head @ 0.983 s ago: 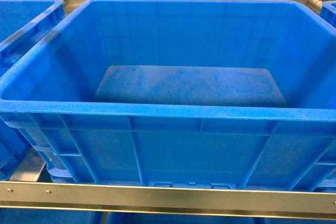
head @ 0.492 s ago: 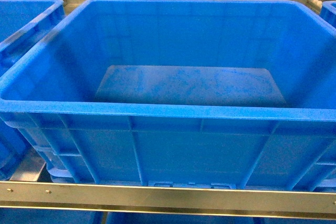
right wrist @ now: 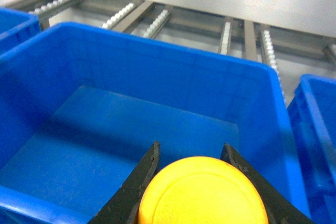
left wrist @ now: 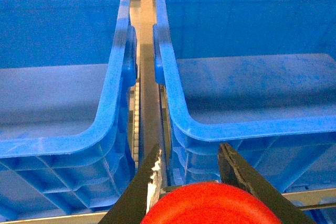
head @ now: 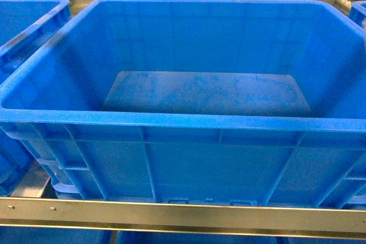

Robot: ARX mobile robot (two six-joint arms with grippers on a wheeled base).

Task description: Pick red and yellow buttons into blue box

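The deep blue box (head: 189,124) sits empty on the roller rack (right wrist: 157,19), ready to receive. Left fingers (left wrist: 191,174) clamp the red button (left wrist: 210,205) before its rim; right fingers (right wrist: 191,169) carry the yellow button (right wrist: 202,192) over its interior.

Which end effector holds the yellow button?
The right end effector: the yellow button sits between its fingers above the blue box. The left end effector grips the red button.

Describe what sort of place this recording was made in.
Probably a warehouse or factory picking station. Deep blue box sits among matching crates on a metal roller rack, and each arm holds a push button: red button, yellow button.
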